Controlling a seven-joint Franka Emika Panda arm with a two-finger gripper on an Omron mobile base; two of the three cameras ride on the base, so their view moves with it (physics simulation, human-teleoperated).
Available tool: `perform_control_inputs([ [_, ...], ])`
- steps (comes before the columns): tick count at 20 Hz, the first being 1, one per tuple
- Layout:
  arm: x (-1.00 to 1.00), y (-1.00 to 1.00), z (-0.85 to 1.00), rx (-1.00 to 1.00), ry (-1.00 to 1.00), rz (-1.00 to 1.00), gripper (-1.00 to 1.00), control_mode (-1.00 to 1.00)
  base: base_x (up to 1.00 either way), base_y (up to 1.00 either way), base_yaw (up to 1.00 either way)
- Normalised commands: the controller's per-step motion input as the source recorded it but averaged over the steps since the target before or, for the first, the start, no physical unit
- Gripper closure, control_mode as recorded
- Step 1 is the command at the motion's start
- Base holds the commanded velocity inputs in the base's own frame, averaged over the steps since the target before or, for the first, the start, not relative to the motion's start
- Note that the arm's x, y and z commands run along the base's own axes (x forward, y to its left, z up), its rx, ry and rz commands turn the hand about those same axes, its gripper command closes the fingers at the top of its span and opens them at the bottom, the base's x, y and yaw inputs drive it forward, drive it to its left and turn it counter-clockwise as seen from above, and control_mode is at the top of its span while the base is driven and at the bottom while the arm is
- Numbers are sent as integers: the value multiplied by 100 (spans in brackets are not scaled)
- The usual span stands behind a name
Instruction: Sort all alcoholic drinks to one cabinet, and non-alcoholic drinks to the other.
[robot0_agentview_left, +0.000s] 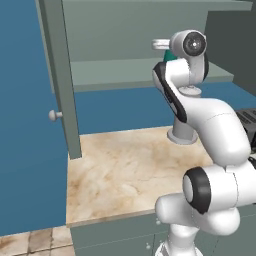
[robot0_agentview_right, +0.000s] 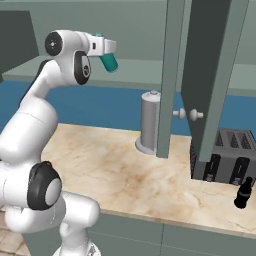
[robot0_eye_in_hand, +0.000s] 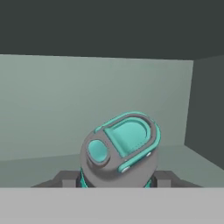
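Teal flask (robot0_eye_in_hand: 119, 153) clamped in hand (robot0_eye_in_hand: 116, 181), tilted

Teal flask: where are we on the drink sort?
Nothing visibly shelved yet. In hand: the end effector grips the teal flask, raised at the open cabinet shelf. Left: setting it down, then the small black bottle by the toaster. Alcoholic bottles can't be judged.

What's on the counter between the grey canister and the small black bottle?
In the right base view, an open cabinet door's edge hangs beside the grey canister, then the toaster stands just behind the small black bottle.
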Motion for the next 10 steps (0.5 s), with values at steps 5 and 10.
perform_control_inputs([
  [5, 18, -1, -10, 2, 0, 0, -100, -100, 0, 0, 0],
  [10, 23, 0, -9, 3, 0, 0, -100, -100, 0, 0, 0],
])
